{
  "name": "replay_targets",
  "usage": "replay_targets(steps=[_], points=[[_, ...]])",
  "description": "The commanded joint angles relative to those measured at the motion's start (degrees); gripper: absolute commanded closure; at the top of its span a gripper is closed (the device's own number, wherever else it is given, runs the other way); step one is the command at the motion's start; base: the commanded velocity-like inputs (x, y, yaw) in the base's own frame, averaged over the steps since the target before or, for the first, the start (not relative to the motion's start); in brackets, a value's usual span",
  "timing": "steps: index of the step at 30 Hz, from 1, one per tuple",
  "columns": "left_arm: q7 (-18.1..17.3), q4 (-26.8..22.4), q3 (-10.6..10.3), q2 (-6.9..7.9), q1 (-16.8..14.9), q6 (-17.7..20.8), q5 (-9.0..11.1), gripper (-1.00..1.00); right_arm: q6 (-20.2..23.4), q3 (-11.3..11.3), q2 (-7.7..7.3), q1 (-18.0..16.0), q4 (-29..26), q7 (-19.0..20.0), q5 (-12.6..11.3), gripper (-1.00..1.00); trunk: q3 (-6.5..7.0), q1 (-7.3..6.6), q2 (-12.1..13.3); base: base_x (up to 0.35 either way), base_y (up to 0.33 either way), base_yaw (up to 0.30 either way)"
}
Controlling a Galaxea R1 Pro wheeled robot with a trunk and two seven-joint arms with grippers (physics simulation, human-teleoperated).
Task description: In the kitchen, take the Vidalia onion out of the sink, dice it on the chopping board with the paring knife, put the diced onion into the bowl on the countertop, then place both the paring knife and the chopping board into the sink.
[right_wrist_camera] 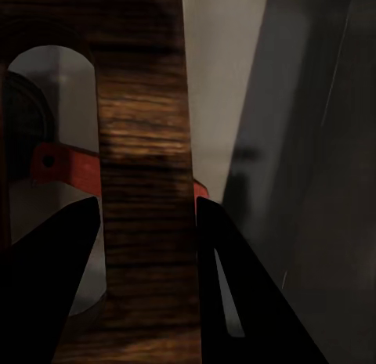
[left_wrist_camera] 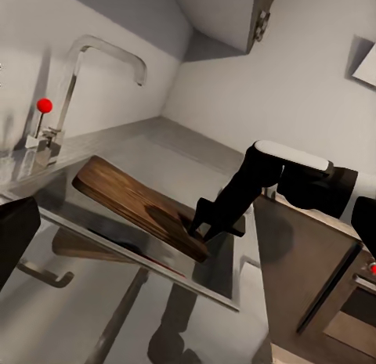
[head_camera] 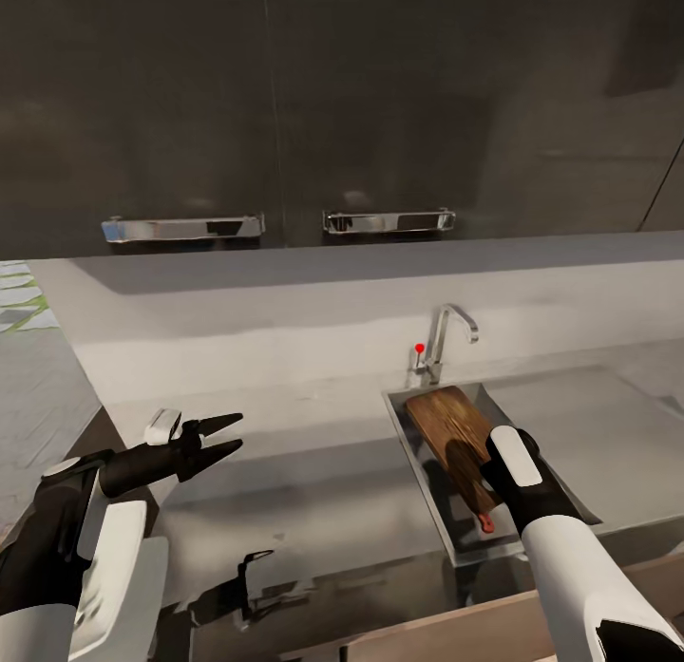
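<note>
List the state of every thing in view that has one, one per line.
chopping board: tilted in the sink, gripped at its handle end by the right hand
paring knife: in the sink under the board, red handle showing
sink: holds board and knife
tap: no water running
right hand: shut on the board
left hand: open, empty, over the countertop

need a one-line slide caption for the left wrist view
Right claw grips the chopping board by its end, tilted over the sink, tap behind.
</note>
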Motion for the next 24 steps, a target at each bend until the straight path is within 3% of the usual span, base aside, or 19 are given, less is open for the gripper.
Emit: replay_targets(steps=[1,24], points=[[-0.23,-0.01,0.01,0.01,-0.05,0.60,0.01,-1.00,0.57,-0.03,-0.01,-0.05,-0.07,-0.31,-0.14,1.00,-0.13,0.04,-0.13,0.008,0.000,0.000],[-0.27,-0.01,0.10,0.09,-0.05,0.62,0.01,-1.00,0.57,-0.01,-0.01,-0.05,-0.07,-0.31,-0.13,1.00,-1.31,0.04,-0.13,0.011,0.000,0.000]])
